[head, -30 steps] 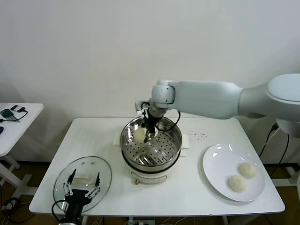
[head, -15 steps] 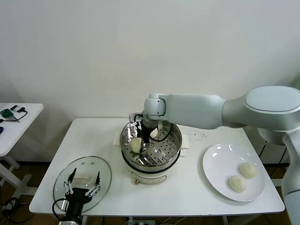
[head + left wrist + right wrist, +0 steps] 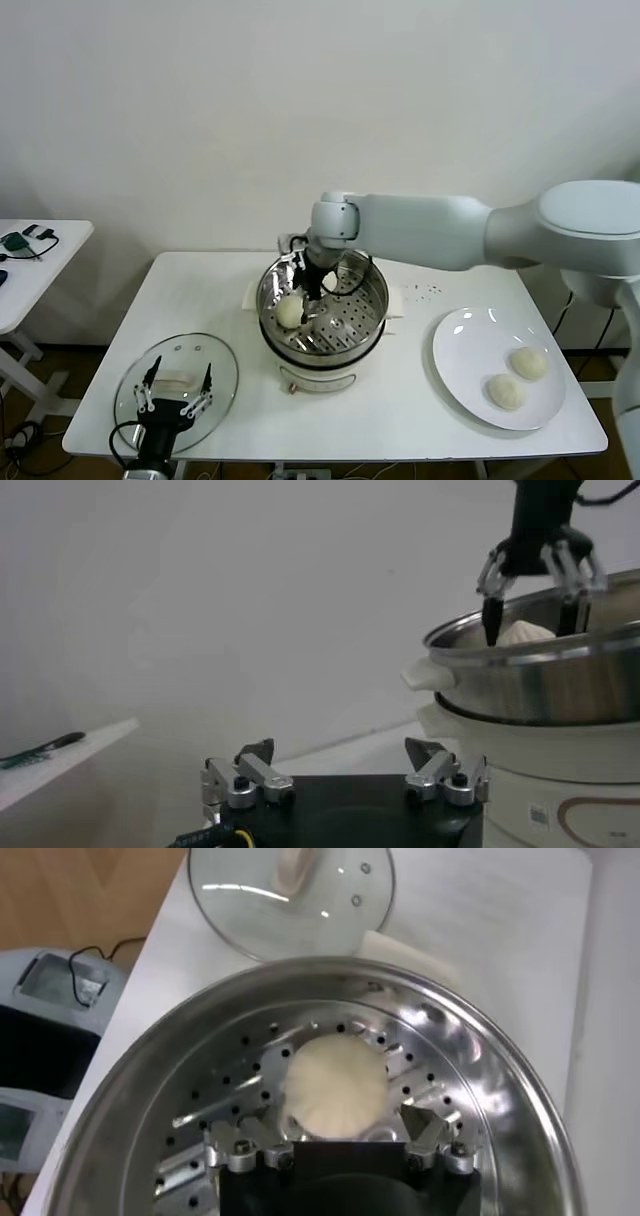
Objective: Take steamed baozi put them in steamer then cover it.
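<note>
1. Our left gripper (image 3: 174, 393) waits open-jawed over the lid (image 3: 177, 383) on the desk (image 3: 400, 400).
2. Our right gripper (image 3: 306, 291), jaws released, hovers above a bun (image 3: 290, 311) in the steamer (image 3: 323, 312).
3. Two buns (image 3: 517, 376) remain on the plate (image 3: 462, 340), nearest our right arm.

The right tool (image 3: 304, 287) filled the steamer's (image 3: 370, 322) mouth at mid-frame; a bun lay below it.

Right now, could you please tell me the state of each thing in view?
Steamer: uncovered, two baozi inside.
Baozi in steamer: released, lying on the tray.
Baozi on plate: two, waiting.
Cover: off, flat on table.
Right pincer: open over a bun.
Left pincer: open by the cover.
</note>
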